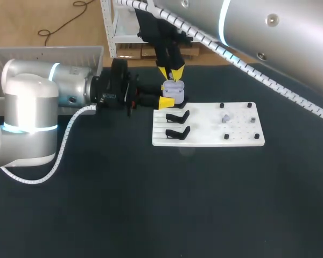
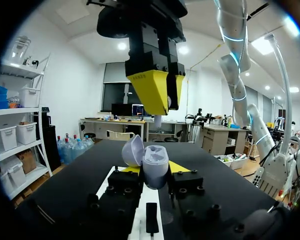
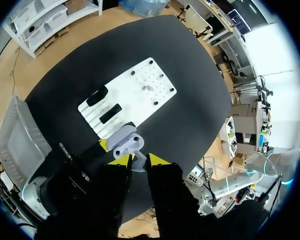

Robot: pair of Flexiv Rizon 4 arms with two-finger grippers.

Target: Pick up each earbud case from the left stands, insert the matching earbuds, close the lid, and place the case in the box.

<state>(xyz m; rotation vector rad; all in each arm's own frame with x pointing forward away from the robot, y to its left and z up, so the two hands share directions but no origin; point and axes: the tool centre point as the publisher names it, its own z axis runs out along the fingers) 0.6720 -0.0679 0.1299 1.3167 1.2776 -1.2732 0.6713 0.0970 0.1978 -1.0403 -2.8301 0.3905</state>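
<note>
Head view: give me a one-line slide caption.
Left gripper holds the open earbud case near the white board; the right gripper hangs just above it.

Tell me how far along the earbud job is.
Early. Done: one case is off the stands, lid open. In hand: the left claw grips it while the right claw hangs over it with what looks like an earbud. Left: seating it, closing the lid, putting the case in the box.
</note>
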